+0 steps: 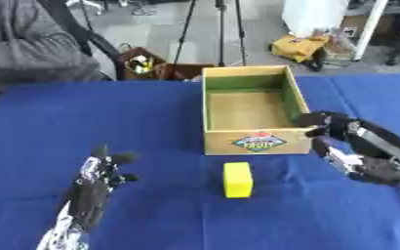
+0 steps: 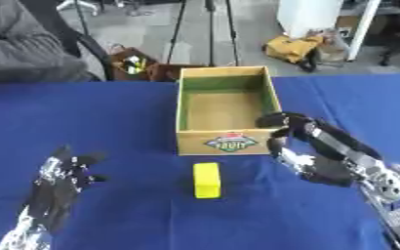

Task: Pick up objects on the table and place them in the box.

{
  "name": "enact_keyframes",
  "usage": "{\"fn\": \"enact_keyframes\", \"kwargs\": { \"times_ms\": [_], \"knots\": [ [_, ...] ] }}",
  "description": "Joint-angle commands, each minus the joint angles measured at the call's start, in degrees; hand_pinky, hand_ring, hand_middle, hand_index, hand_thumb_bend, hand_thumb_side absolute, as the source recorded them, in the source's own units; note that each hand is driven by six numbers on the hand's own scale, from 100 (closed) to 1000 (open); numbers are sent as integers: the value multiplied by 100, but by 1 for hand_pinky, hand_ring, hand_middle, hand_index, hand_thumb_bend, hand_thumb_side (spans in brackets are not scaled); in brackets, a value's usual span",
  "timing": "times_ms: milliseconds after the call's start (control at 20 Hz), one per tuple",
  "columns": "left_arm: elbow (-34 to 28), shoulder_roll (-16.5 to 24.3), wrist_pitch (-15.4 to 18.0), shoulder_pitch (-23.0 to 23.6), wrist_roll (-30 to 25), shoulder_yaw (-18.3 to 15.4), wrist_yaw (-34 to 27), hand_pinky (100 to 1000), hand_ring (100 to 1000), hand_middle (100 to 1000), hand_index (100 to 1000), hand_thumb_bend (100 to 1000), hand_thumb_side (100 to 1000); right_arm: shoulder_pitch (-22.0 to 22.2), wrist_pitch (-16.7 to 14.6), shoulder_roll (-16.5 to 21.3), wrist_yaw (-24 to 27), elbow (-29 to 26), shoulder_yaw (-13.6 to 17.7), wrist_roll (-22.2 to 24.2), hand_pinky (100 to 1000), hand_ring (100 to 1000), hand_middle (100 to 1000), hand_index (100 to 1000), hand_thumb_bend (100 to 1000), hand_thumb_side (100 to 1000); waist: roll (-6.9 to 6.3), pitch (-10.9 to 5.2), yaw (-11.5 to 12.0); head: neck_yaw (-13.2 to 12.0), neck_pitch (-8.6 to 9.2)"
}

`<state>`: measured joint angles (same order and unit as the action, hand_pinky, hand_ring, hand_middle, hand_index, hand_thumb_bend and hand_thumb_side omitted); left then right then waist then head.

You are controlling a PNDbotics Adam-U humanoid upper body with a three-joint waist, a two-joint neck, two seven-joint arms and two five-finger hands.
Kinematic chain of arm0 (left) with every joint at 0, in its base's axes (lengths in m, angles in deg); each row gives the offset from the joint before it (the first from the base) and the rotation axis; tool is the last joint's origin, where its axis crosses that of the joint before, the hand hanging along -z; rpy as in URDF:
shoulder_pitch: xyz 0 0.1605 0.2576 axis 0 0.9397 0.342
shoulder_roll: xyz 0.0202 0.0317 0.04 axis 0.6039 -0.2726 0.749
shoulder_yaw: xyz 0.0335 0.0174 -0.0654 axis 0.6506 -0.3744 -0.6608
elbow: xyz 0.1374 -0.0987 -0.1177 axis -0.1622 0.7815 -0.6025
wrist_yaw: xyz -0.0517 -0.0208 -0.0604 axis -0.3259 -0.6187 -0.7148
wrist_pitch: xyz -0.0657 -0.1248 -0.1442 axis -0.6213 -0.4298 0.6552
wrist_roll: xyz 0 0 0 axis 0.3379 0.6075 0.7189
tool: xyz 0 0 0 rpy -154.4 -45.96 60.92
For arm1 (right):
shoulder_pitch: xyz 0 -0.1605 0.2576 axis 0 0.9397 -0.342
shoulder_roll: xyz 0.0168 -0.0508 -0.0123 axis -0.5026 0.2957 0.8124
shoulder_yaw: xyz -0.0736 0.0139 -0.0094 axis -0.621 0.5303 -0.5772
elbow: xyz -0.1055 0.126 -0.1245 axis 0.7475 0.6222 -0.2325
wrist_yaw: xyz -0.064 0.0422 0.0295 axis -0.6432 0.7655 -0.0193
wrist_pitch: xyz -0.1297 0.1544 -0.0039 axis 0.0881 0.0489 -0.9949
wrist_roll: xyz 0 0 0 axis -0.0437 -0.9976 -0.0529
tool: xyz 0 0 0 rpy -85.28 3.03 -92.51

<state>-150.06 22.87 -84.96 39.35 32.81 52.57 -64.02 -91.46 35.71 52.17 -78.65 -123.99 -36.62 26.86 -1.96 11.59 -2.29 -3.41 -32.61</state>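
Note:
A yellow block lies on the blue table, just in front of the wooden box. The box stands open at the table's middle, with a fruit label on its front wall, and looks empty inside. My right hand hovers at the box's front right corner, right of the block, fingers curled with nothing in them. My left hand rests at the lower left, fingers straight and pointing forward, well apart from the block.
A person in a grey top sits at the far left edge of the table. Beyond the far edge stand a tripod, a basket and a yellow bag on the floor.

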Motion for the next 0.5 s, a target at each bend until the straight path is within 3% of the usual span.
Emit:
{"fn": "enact_keyframes", "kwargs": {
  "times_ms": [50,500],
  "knots": [
    [-61,87,9,-23,-34,29,-14,693,973,703,661,206,1000,-229,-187,-41,-313,379,-82,133,865,1000,860,873,100,691,20,-109,13,20,75],
    [-52,68,3,-19,-59,53,-16,693,973,703,661,208,1000,-538,-569,-392,-763,1105,-291,261,869,1000,863,879,100,696,23,-121,46,81,91]
  ]
}}
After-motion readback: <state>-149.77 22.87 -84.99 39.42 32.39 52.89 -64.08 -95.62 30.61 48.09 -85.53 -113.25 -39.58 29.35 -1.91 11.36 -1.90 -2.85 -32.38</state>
